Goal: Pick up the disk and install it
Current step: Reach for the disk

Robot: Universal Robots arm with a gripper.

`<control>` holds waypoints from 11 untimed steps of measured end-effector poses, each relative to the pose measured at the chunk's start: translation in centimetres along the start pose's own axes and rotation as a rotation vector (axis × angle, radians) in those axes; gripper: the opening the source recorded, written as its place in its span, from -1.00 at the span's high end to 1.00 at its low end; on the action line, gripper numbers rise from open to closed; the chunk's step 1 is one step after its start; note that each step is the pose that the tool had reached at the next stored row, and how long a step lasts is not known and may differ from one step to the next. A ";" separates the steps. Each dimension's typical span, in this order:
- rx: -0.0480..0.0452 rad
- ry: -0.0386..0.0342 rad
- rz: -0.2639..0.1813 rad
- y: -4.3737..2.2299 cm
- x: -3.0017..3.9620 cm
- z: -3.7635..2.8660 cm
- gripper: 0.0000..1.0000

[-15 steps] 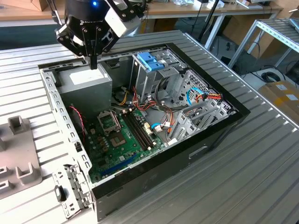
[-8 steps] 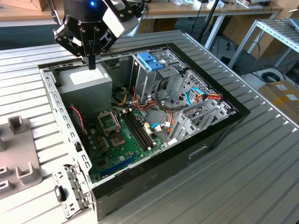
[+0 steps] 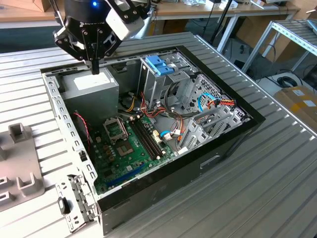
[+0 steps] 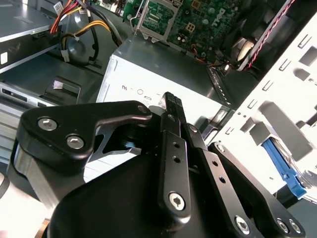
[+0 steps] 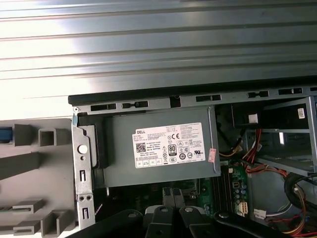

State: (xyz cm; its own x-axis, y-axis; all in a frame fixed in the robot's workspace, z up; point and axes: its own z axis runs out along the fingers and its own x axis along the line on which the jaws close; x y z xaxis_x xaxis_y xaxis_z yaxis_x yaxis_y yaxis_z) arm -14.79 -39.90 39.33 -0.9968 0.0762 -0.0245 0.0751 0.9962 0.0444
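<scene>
My gripper [image 3: 95, 65] hangs over the grey power supply [image 3: 89, 87] at the back corner of the open computer case [image 3: 218, 148]. Its two fingers are shut together with nothing between them, and both wrist views show the same gripper [image 4: 172, 101] [image 5: 173, 197] just above the supply's white label [image 5: 169, 145]. The disk shows as little more than a blue rail edge [image 4: 287, 171] [image 5: 4, 135], outside the case's perforated side wall [image 4: 277, 99], on the grey fixture [image 5: 29, 163]. It lies well apart from the gripper.
A deeper-blue latch [image 3: 158, 64] tops the silver drive cage [image 3: 163, 84] inside the case. The green motherboard [image 3: 129, 148] and bundles of cables [image 3: 213, 104] fill the floor. The grey fixture [image 3: 20, 163] sits on the slatted table [image 3: 247, 198] at the exterior view's left.
</scene>
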 end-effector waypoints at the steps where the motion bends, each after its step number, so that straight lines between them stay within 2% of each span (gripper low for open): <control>1: 0.0000 0.0000 0.000 -0.01 0.10 0.00 0.79; 11: 0.0000 0.0000 0.000 -0.05 0.71 -0.02 0.79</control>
State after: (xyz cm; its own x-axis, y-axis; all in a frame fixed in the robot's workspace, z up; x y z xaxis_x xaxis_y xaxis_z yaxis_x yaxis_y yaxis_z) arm -15.51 -39.89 39.33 -0.9968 0.0762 -0.0244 0.0751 0.9962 0.0443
